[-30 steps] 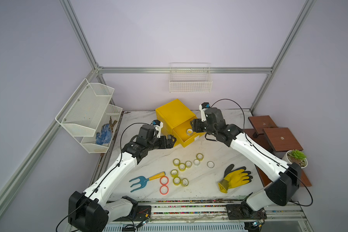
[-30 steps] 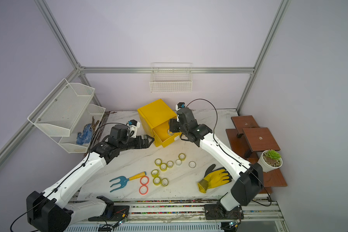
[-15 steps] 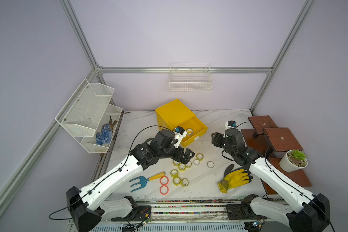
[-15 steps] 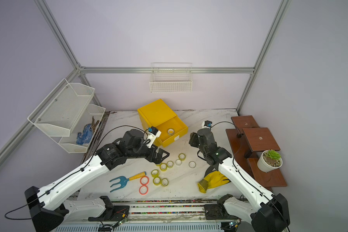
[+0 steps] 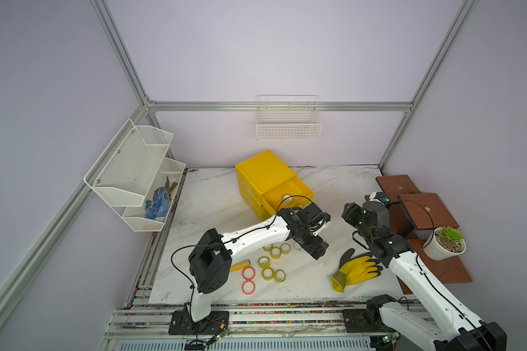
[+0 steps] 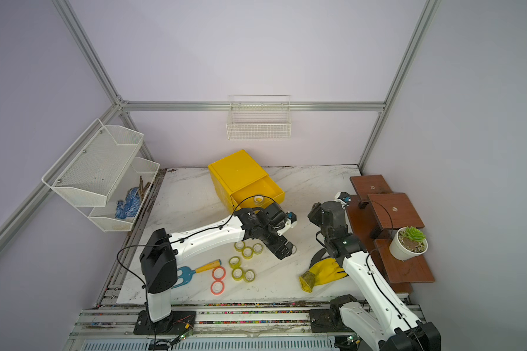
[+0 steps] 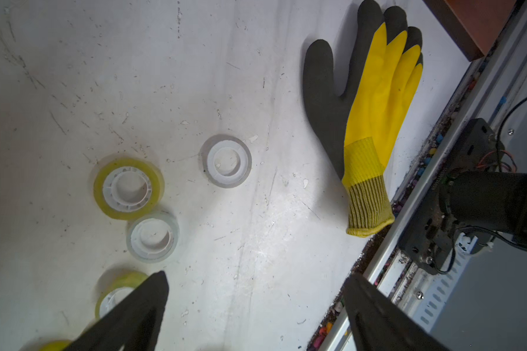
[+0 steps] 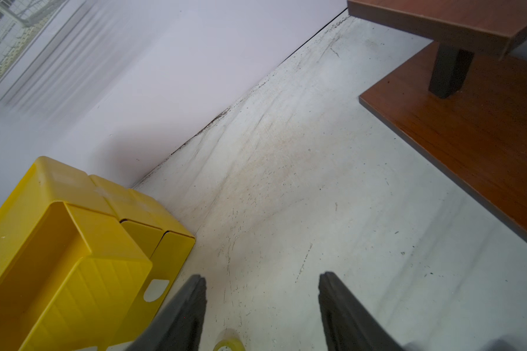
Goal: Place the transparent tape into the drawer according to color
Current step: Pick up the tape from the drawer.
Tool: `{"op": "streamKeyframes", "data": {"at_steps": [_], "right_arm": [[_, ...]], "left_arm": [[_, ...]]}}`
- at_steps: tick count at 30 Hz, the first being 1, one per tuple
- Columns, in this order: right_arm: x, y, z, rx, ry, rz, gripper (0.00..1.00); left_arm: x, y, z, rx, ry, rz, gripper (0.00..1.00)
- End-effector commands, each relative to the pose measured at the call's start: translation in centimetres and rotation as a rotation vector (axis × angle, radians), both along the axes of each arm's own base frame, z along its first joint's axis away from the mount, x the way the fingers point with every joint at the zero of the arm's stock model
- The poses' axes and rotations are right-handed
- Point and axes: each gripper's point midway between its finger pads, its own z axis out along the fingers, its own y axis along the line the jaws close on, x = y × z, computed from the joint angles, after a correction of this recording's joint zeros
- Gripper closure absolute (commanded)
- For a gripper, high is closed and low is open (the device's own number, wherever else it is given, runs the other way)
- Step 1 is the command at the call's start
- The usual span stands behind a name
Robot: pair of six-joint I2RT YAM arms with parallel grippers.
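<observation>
Left gripper (image 7: 256,276): spread wide, empty.
Right gripper (image 8: 263,276): parted, empty.
Clear tape roll (image 7: 226,161): probably light, stiff, slick; pinch yours across the outer rim.

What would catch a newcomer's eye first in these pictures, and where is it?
The bright yellow drawer unit at the back of the table, its top drawer pulled open with one roll inside. Next, the yellow-green tape rolls and two pink-red rings clustered near the front edge, the open left hand to the right of them.
</observation>
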Motion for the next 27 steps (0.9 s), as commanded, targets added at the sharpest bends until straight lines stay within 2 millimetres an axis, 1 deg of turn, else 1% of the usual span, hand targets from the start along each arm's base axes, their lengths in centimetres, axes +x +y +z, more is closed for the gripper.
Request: {"op": "streamKeyframes", "data": {"at_steps": [1,6,9,15,21,27], "right_arm": [[0.0,-0.6,0.6,0.031,-0.039,-0.026,0.36],[-0.4,-1.3,0.9,0.038,-0.064,-0.041,0.35],[-0.5,-1.6,1.0,0.032,-0.069,-0.046,0.35],[-0.7,-2.1,0.7,0.04,-0.073,-0.05,0.35],[-0.7,-2.4,0.6,0.05,-0.074,-0.048,0.35],[-0.6,-2.7,0.8,0.057,-0.084,-0.046,0.35]], "left_arm": [[0.7,-0.7,-0.4,0.043,-0.037,-0.04,0.07],[1.8,-1.7,-3.5,0.111,-0.024,-0.042,0.08],[2.3,-2.3,-4.6,0.134,-0.023,-0.042,0.09],[2.8,-2.8,-6.6,0.197,-0.031,-0.056,0.1],[3.5,-3.2,-8.0,0.236,-0.05,-0.06,0.11],[3.6,-3.6,-9.4,0.271,-0.06,-0.076,0.17]]}}
